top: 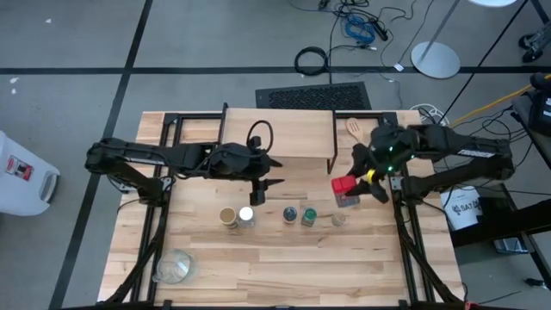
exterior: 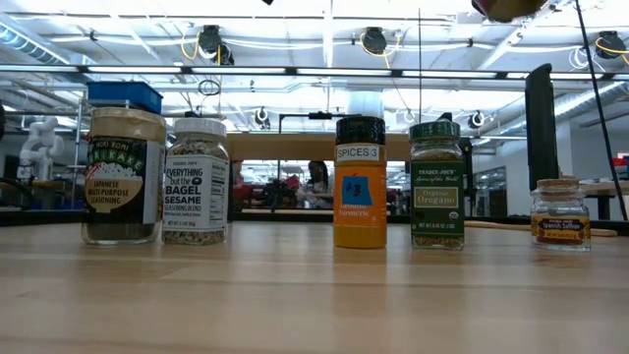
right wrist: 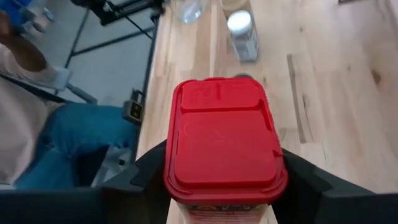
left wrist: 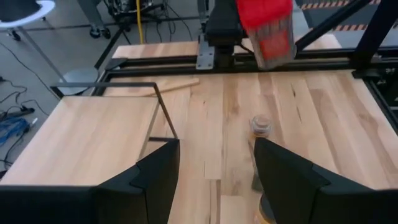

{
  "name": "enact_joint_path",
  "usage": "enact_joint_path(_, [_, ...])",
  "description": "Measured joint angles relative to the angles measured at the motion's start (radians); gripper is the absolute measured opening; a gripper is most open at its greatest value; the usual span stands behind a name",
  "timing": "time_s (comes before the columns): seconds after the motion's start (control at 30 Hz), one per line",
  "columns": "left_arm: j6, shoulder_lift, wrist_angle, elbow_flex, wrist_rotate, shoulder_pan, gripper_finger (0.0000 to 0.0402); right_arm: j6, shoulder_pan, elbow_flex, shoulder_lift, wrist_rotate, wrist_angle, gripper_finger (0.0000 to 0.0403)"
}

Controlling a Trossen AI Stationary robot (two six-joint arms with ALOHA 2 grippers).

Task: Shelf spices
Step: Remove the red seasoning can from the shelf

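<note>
Five spices stand in a row on the table's near half: a tan-lidded jar [top: 228,216], a white-lidded jar [top: 246,215], a black-lidded jar [top: 289,213], a green-lidded jar [top: 308,215] and a small jar [top: 337,220]. The shelf [top: 280,138] stands at the far middle on thin black legs. My right gripper [top: 353,191] is shut on a red square tin [top: 346,188], held in the air just right of the shelf. My left gripper [top: 263,189] hangs open with nothing between its fingers, over the table between the shelf and the jar row. My right gripper pinches the red tin between its two fingers, on two opposite sides just under the lid [right wrist: 169,177]. The fingers slant down from the table's right side. The tin is lifted clear of the table, lid up and close to upright [left wrist: 268,31].
A wooden spoon [top: 354,129] lies at the far right beside the shelf. A clear glass bowl [top: 175,267] sits at the near left corner. A person's leg [right wrist: 68,143] shows beyond the table's edge. Bare wood lies between the jar row and the near edge.
</note>
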Motion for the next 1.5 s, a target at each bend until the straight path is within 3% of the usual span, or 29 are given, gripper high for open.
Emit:
enact_joint_path(0.37, [0.0, -0.01, -0.031, 0.0, -0.044, -0.017, 0.0215, 0.127, 0.176, -0.319, 0.004, 0.193, 0.25, 0.0198])
enact_joint_path(0.67, [0.001, -0.01, -0.03, 0.0, -0.045, -0.017, 0.0215, 0.189, 0.232, -0.561, 0.004, 0.297, 0.548, 0.0198])
enact_joint_path(0.87, [0.003, -0.01, -0.028, 0.0, -0.05, -0.017, 0.0215, 0.186, 0.25, -0.592, 0.021, 0.398, 0.579, 0.0198])
enact_joint_path(1.5, [0.004, -0.009, -0.03, 0.0, -0.056, -0.017, 0.0215, 0.167, 0.25, -0.592, 0.173, 0.399, 0.717, 0.0199])
